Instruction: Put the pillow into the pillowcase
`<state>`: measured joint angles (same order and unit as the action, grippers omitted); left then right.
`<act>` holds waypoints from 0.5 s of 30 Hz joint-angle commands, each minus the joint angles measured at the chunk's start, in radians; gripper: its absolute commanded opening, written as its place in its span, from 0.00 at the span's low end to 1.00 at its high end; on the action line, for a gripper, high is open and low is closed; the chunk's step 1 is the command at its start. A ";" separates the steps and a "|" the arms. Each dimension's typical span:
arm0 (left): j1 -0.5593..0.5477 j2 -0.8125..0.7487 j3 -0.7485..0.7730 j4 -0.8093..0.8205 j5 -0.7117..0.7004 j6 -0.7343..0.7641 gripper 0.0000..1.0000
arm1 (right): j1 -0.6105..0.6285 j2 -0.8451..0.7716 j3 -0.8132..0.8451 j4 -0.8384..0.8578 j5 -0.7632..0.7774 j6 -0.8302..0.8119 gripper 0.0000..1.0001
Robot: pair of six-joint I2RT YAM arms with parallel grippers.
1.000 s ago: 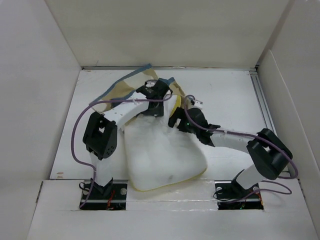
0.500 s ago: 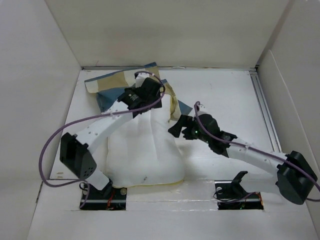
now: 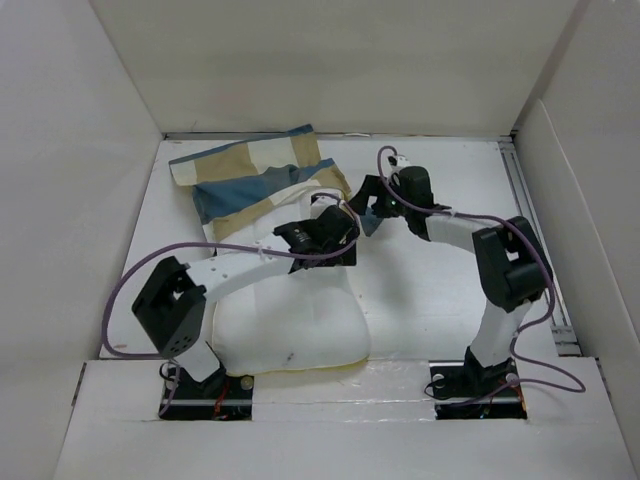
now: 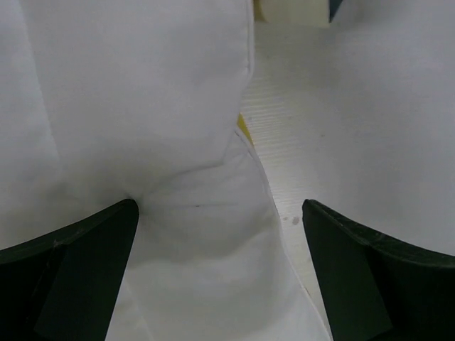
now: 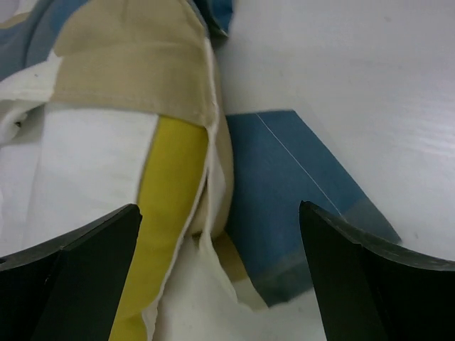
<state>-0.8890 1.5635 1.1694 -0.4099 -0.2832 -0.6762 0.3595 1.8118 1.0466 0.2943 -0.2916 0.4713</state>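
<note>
The white pillow lies on the table's near left, its far end under the checked pillowcase. My left gripper is open over the pillow's right edge. In the left wrist view it straddles white pillow fabric and grips nothing. My right gripper is open at the pillowcase's right corner. In the right wrist view it straddles the tan and blue case edge and the pillow's yellow piping.
White walls enclose the table on three sides. A metal rail runs along the right edge. A purple cable loops off the left arm. A blue case flap lies flat on the table.
The left gripper moved from the pillow's far end to its right edge. The right gripper swung back to the case's right corner. The pillowcase now lies spread over the pillow's far end.
</note>
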 commanded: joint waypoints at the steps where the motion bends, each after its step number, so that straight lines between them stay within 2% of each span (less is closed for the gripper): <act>1: -0.004 0.064 0.068 -0.072 -0.112 -0.039 1.00 | -0.002 0.062 0.116 0.106 -0.155 -0.092 0.98; 4: -0.004 0.116 0.107 -0.116 -0.157 -0.048 1.00 | -0.002 0.115 0.182 0.115 -0.187 -0.092 0.98; 6: -0.004 0.167 0.121 -0.127 -0.171 -0.048 1.00 | -0.002 0.174 0.226 0.091 -0.175 -0.092 0.93; 8: -0.004 0.216 0.130 -0.127 -0.171 -0.037 1.00 | 0.009 0.219 0.311 0.024 -0.147 -0.102 0.83; 9: -0.004 0.233 0.130 -0.116 -0.171 -0.028 0.97 | 0.009 0.256 0.332 0.008 -0.147 -0.102 0.72; 10: -0.004 0.246 0.130 -0.116 -0.171 -0.028 0.90 | 0.009 0.268 0.346 0.008 -0.147 -0.102 0.68; 11: 0.005 0.260 0.121 -0.103 -0.171 -0.019 0.79 | 0.009 0.277 0.355 0.008 -0.147 -0.093 0.65; 12: 0.015 0.283 0.121 -0.078 -0.160 -0.019 0.35 | 0.009 0.277 0.355 0.008 -0.147 -0.092 0.58; 13: 0.015 0.283 0.105 -0.078 -0.160 -0.019 0.09 | 0.009 0.277 0.355 0.008 -0.138 -0.083 0.54; 14: 0.015 0.294 0.095 -0.060 -0.160 -0.019 0.00 | 0.009 0.288 0.355 0.008 -0.138 -0.083 0.48; 15: 0.027 0.294 0.076 -0.049 -0.151 -0.019 0.00 | 0.009 0.288 0.365 0.008 -0.138 -0.083 0.28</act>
<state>-0.8848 1.8278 1.2823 -0.4782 -0.4347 -0.6720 0.3614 2.0953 1.3666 0.2974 -0.4305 0.3962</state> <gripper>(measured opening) 0.055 0.342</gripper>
